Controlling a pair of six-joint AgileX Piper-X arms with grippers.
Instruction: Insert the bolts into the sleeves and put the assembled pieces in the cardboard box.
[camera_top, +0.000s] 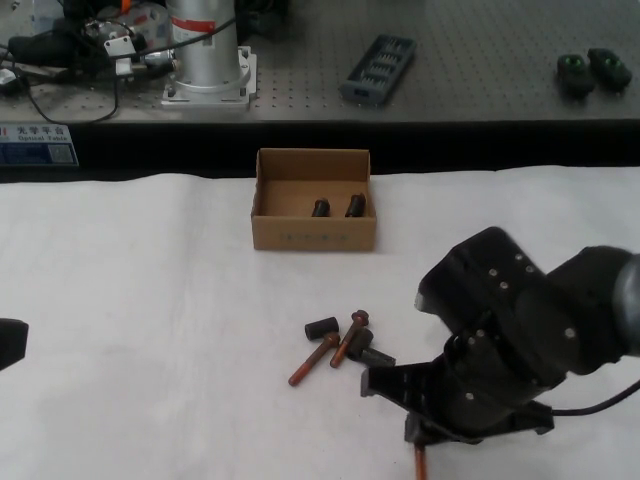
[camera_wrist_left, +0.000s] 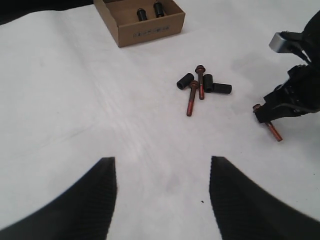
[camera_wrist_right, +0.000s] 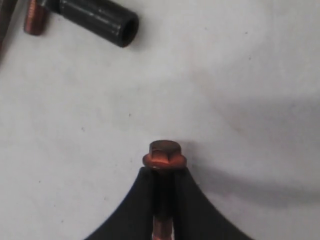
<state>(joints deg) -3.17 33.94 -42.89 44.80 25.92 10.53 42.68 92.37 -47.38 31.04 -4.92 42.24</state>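
Grip matters: we have our right claw (camera_wrist_right: 164, 175) closed on a copper hex-head bolt (camera_wrist_right: 164, 154) just under its head, farther from the brown cardboard box (camera_top: 312, 238) than the loose black cylindrical sleeves (camera_top: 321, 327), probably freeing the threaded shank for insertion. Its long axis follows the fingers (camera_wrist_right: 135, 215), head toward that box. Our left claw (camera_wrist_left: 161, 167) gapes wide, empty.

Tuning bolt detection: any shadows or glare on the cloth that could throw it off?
Right wrist view: a soft grey shadow lies on the cloth beside the bolt held in the right gripper. Left wrist view: a fainter one near that gripper; the loose bolts cast almost none. High view: cloth evenly lit, no glare.
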